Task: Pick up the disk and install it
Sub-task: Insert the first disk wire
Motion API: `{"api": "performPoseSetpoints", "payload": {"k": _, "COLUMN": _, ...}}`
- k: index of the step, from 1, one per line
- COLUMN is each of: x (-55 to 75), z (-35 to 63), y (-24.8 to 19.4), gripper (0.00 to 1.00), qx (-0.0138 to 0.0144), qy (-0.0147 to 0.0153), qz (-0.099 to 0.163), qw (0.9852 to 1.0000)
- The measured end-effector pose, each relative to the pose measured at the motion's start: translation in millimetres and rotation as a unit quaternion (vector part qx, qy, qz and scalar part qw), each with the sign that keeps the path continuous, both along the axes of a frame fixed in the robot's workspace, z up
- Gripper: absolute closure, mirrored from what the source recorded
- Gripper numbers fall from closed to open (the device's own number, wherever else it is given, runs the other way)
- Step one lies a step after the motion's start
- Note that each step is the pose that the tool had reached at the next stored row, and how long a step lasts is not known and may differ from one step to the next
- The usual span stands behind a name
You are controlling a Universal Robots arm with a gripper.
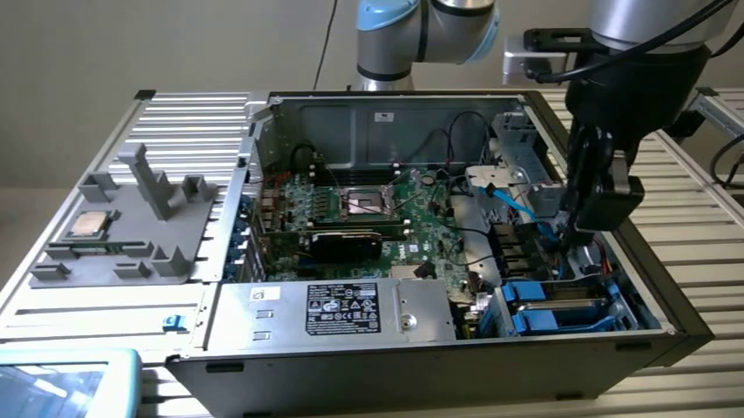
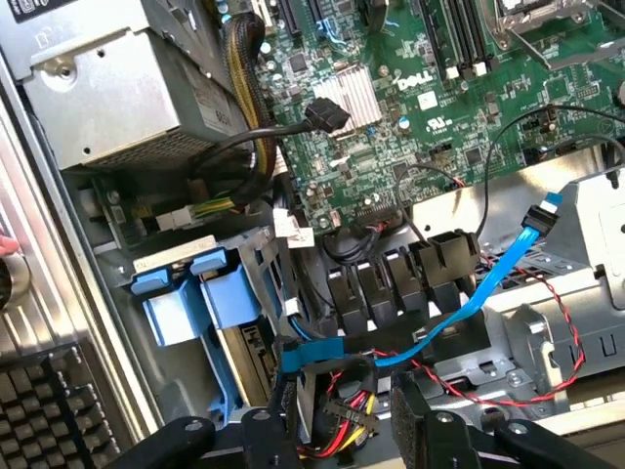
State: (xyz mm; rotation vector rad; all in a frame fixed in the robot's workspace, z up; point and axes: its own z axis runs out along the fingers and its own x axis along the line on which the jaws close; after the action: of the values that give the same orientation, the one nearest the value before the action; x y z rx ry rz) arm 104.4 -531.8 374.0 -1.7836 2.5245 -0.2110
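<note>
In the exterior view, the black tool (image 1: 572, 237) is seen inside the open grey metal computer case (image 1: 348, 131), above the flat silver disk (image 1: 560, 312) with its blue plastic frame, which is set in the corner bay. In the wrist view, the tool (image 2: 342, 430) is spread open, nothing gripped, near the disk (image 2: 190, 303).

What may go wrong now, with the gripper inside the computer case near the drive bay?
1. The blue cable passes right beside the open gripper. A move of the arm may snag it and pull its plug.
2. The twisted red and black wires lie close by and may catch too.
3. The disk sits in the bay in its blue frame, but it is unclear whether it is fully seated, so it may be loose.
</note>
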Motion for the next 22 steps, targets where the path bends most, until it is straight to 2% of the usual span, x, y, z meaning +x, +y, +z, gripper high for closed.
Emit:
{"api": "performPoseSetpoints", "payload": {"k": 4, "x": 0.1, "z": 15.4, "y": -3.0, "gripper": 0.49, "qx": 0.0002, "qy": 0.0019, "qz": 0.0, "qw": 1.0}}
{"api": "performPoseSetpoints", "payload": {"k": 8, "x": 0.1, "z": 18.1, "y": -8.5, "gripper": 0.49, "qx": 0.0003, "qy": 0.0083, "qz": -0.002, "qw": 1.0}}
{"api": "performPoseSetpoints", "payload": {"k": 10, "x": 0.0, "z": 18.2, "y": -11.4, "gripper": 0.49, "qx": 0.0011, "qy": 0.01, "qz": -0.003, "qw": 0.9999}}
{"api": "performPoseSetpoints", "payload": {"k": 22, "x": 0.1, "z": 18.3, "y": -12.1, "gripper": 0.49, "qx": 0.0017, "qy": 0.01, "qz": -0.003, "qw": 0.9999}}
